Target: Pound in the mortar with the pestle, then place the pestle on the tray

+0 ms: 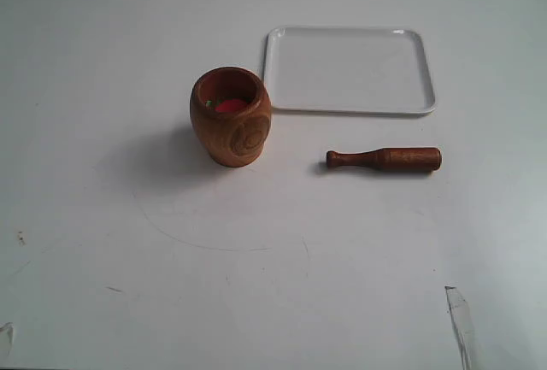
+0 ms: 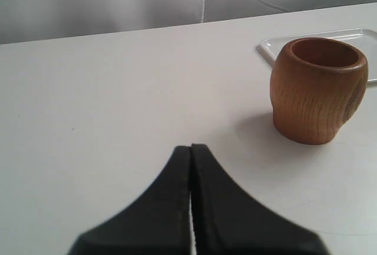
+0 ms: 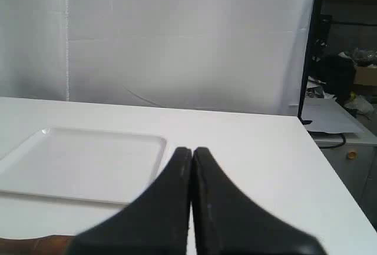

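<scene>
The orange-brown wooden mortar [image 1: 230,116] stands upright left of centre, with red and green bits showing inside. The dark reddish-brown pestle [image 1: 385,159] lies flat to its right, knob end toward the mortar. Behind them lies the white tray [image 1: 348,70] with nothing on it. Neither gripper shows in the exterior view. My left gripper [image 2: 191,148] is shut with nothing in it, well short of the mortar [image 2: 318,90]. My right gripper [image 3: 191,151] is also shut and empty, with the tray [image 3: 82,164] beyond it and a sliver of the pestle [image 3: 35,245] at the frame edge.
The white table [image 1: 128,259] carries faint scuffs and a curved scratch in front of the mortar. A pale curtain hangs behind the table in the right wrist view. The table's side edge [image 3: 321,149] drops off toward shelves and clutter.
</scene>
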You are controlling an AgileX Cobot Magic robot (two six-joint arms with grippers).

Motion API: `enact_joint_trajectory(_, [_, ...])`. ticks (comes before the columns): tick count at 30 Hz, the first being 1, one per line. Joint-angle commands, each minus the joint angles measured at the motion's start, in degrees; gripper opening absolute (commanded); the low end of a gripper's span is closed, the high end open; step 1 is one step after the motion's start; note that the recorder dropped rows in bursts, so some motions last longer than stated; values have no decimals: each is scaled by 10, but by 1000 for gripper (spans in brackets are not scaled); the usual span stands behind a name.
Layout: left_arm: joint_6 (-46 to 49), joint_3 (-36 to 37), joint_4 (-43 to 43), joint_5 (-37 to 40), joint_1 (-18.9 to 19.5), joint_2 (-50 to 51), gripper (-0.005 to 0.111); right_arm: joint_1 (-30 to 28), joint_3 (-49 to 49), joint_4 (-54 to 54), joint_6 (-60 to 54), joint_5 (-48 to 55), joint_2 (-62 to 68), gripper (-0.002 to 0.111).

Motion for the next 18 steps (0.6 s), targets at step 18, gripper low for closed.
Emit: enact_joint_trajectory(18, [-5,0,-4,-2,-4,-1,0,-5,2,8,-1,-38,-1,0])
